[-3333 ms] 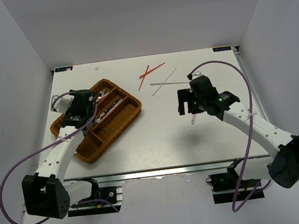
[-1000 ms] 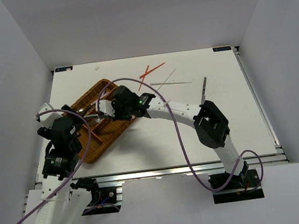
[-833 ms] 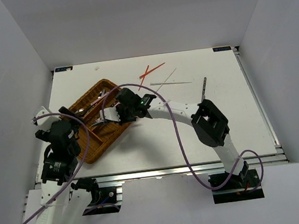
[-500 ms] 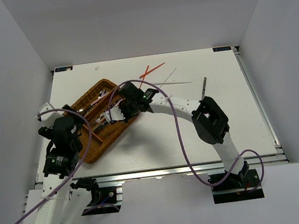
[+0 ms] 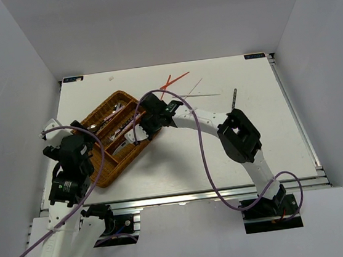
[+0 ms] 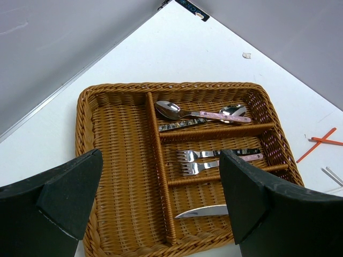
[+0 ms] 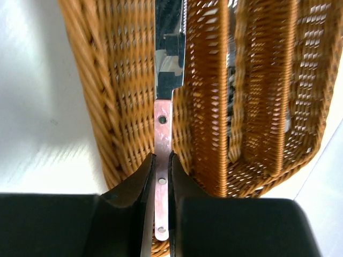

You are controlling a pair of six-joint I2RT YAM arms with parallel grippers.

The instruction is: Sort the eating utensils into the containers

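Top external view: my right arm has crossed over, and the knife is now at the tray.
Three seconds ago my left gripper (image 6: 159, 176) was over the wicker tray (image 5: 103, 178) and my right one was far on the right side. Now the left is pulled back to the left edge with its jaws wide and empty. My right gripper (image 7: 162, 160) is at the tray's right end, with its jaws narrow and pinching the pink handle of the knife (image 7: 170, 53). The blade already lies in the outer compartment, beside the forks (image 6: 214, 158) and the spoons (image 6: 203, 113). I judge that only the release is missing. The red chopsticks (image 5: 173, 81), the silver chopsticks (image 5: 196, 92) and one thin utensil (image 5: 233, 98) wait on the table (image 5: 271, 129).
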